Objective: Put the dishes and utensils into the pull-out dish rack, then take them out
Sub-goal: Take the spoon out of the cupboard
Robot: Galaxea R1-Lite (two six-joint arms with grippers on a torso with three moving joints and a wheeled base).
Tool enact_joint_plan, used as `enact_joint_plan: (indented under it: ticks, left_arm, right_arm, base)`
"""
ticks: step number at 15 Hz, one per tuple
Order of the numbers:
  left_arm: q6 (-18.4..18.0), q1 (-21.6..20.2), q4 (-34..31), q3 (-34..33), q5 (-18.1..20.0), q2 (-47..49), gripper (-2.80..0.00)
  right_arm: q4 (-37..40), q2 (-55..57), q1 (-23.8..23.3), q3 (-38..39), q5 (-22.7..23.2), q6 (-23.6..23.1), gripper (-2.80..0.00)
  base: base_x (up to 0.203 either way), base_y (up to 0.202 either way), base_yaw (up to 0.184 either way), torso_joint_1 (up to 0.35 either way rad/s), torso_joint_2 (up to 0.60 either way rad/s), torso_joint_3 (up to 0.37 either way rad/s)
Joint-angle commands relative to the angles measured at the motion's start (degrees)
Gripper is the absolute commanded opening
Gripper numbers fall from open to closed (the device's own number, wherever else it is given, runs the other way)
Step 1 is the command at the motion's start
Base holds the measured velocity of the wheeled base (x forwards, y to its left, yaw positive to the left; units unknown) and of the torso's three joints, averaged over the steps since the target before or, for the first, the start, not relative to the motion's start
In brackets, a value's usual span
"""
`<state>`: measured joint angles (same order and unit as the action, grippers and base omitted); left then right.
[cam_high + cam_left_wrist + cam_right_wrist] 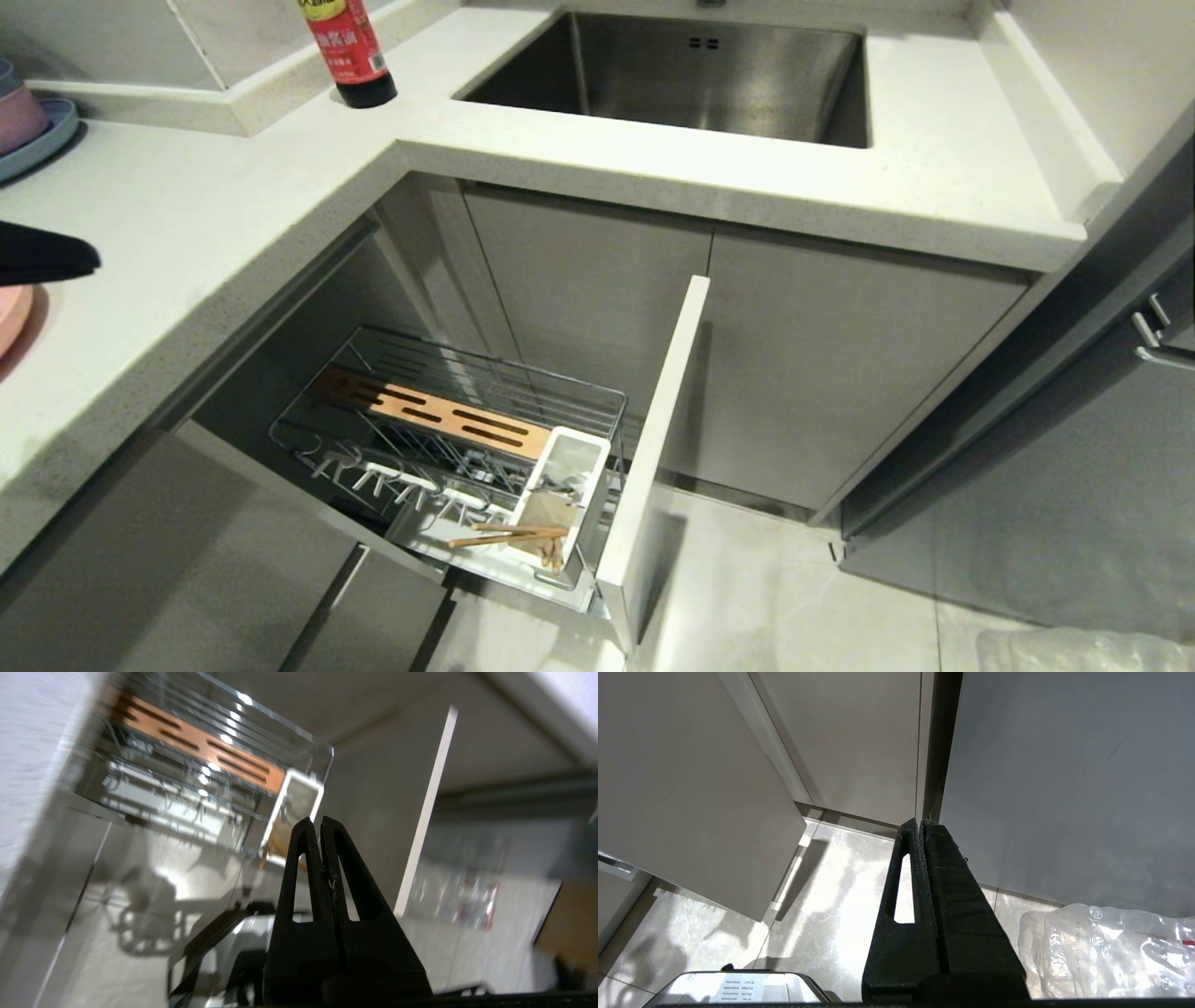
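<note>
Pull-out dish rack (485,439), drawn out below the countertop (187,243); chopsticks (509,535) lie tilted across the white utensil caddy (565,490) at its front, beside the slotted wooden board (429,411). Left gripper (321,826), fingers pressed together and empty, above the counter edge. Right gripper (921,828), likewise closed and empty, well above the floor (822,905).

sink (691,79): steel, set in countertop (187,224) | sauce bottle (350,51): upright beside sink | floor (775,579): tiled
</note>
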<state>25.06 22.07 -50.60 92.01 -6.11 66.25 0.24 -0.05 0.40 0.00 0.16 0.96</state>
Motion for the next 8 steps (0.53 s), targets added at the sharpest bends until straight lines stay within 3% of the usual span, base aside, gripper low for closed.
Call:
enact_joint_plan:
  ticks: [1,5,6,8]
  left_arm:
    - [-1.16,3.54,-0.24,-1.77,-0.04,4.1,-2.8]
    - [-3.68,5.92,2.77,-5.91,-0.67,12.62,-2.8]
    - [-1.54,6.11,3.5,-6.47,-0.86,14.88,-2.8]
    - [9.33,7.9,3.73,-6.81,-1.86,19.1,-2.8]
  right_arm:
    - [0.02,0.04,0.04,0.0,0.02,0.0,-2.8]
    - [0.02,0.04,0.01,-0.01,0.02,0.0,-2.8]
    - [0.02,-0.01,0.02,0.0,0.02,0.0,-2.8]
    - [0.02,0.04,-0.05,0.0,0.02,0.0,-2.8]
  base:
    - [0.0,0.0,0.0,0.0,0.0,0.0]
    - [0.0,0.0,0.0,0.0,0.0,0.0]
    - [0.0,0.0,0.0,0.0,0.0,0.0]
    - [0.0,0.0,0.0,0.0,0.0,0.0]
